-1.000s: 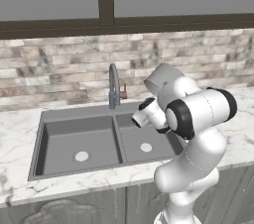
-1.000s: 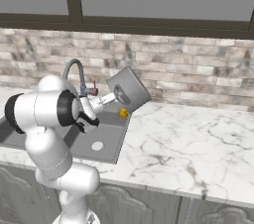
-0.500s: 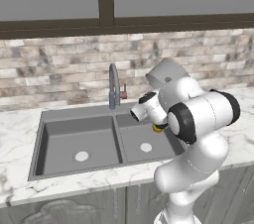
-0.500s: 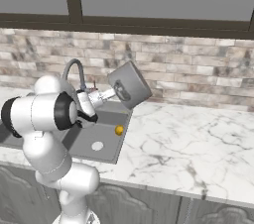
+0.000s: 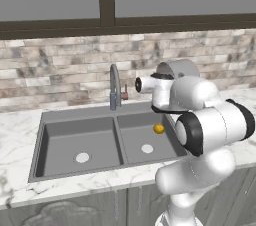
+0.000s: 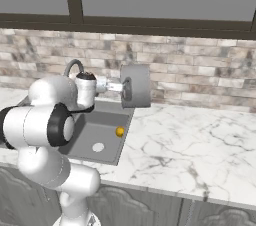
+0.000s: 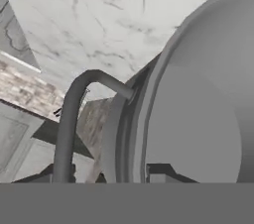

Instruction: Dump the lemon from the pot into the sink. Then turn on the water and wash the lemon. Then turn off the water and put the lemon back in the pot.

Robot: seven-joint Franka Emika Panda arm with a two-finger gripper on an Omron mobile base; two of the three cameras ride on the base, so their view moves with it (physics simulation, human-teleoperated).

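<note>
The grey pot [image 6: 137, 86] hangs tipped on its side over the counter's edge by the sink [image 5: 75, 116], mouth towards the basins. My gripper [image 6: 121, 87] is shut on its rim. In the hand view my gripper [image 7: 111, 173] straddles the pot's wall [image 7: 198, 119], with its loop handle [image 7: 74, 114] on the left. Part of the pot [image 5: 179, 67] shows behind my arm in the left base view. The lemon [image 5: 158, 128] lies in the right basin, near the drain [image 5: 147, 148]. It is the small yellow lemon [image 6: 120, 131] below the pot. No water runs.
The arched faucet [image 5: 115, 86] with its red handle [image 5: 125, 95] stands behind the sink's divider. Marble counter [image 6: 190, 135] stretches to the right of the sink. A brick wall and a window rise behind.
The pot has tilted back up to level on its side. The lemon has dropped from the pot's mouth down into the right basin.
</note>
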